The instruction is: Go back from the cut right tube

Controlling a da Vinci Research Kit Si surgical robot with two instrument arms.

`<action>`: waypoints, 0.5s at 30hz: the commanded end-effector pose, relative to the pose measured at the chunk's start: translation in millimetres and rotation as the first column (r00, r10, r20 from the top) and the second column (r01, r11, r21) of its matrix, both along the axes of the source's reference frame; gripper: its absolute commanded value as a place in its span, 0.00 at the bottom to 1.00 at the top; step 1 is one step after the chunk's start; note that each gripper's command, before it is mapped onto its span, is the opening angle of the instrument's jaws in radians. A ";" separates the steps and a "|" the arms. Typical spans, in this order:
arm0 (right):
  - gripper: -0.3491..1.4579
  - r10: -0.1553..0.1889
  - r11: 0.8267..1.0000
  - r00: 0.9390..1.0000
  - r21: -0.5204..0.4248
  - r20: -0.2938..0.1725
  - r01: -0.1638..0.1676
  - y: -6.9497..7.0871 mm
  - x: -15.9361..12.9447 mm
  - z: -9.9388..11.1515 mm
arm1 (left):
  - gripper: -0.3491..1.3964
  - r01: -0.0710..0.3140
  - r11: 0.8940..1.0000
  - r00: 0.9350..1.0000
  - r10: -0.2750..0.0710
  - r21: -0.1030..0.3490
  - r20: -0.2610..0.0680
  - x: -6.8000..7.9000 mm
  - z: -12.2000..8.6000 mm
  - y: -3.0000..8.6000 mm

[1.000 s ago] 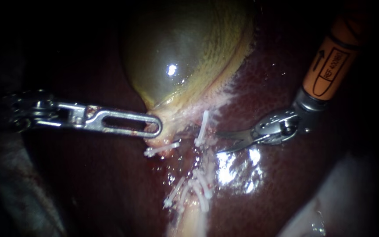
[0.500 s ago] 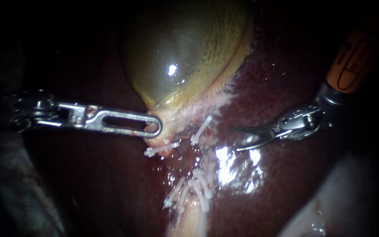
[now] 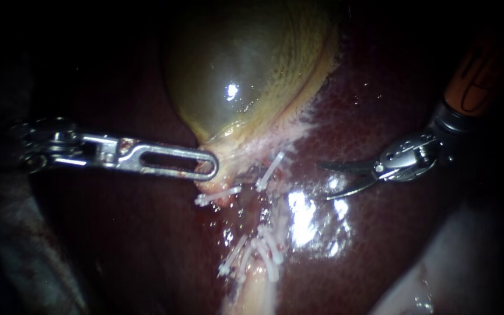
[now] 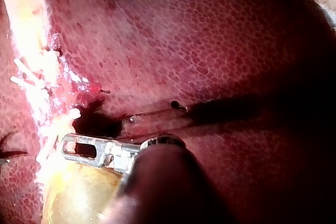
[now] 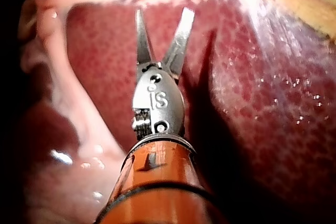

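Hand parted and empty, right instrument (image 3: 325, 181) points straight at the cut right tube (image 3: 268, 172), apart from it across bare liver (image 3: 380, 245); left instrument (image 3: 208, 170) has its hand clamped on the gallbladder (image 3: 246, 70) just beside that tube.

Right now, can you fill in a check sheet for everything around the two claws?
Surface: liver, wet and shiny.
Job's things: gallbladder; white clips bunched below it; one single clip nearest the right instrument.
Clutter: nothing seen.
Claws: left instrument, claw shut on the gallbladder's narrow end; right instrument, claw open, holding nothing, apart from the clips, above the liver.
Cables: nothing seen.
Surroundings: mostly dark; pale tissue beside the liver.
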State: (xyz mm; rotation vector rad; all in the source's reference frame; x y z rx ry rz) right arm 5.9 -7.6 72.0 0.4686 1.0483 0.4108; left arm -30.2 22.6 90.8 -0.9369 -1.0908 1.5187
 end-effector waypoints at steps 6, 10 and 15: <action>0.60 -0.003 1.000 1.000 -0.005 -0.001 0.003 -0.1 0.2 0.0 | 0.00 0.006 1.000 1.000 -0.006 -0.004 -0.006 -1.0 1.6 -0.3; 0.61 -0.008 1.000 1.000 -0.015 -0.002 0.008 -0.1 0.3 0.0 | 0.00 0.011 1.000 1.000 -0.011 -0.006 -0.012 -2.2 3.2 -0.9; 0.61 -0.007 1.000 1.000 -0.015 -0.002 0.007 -0.1 0.4 -0.1 | 0.00 0.005 1.000 1.000 -0.005 -0.012 -0.012 -3.8 4.6 -1.9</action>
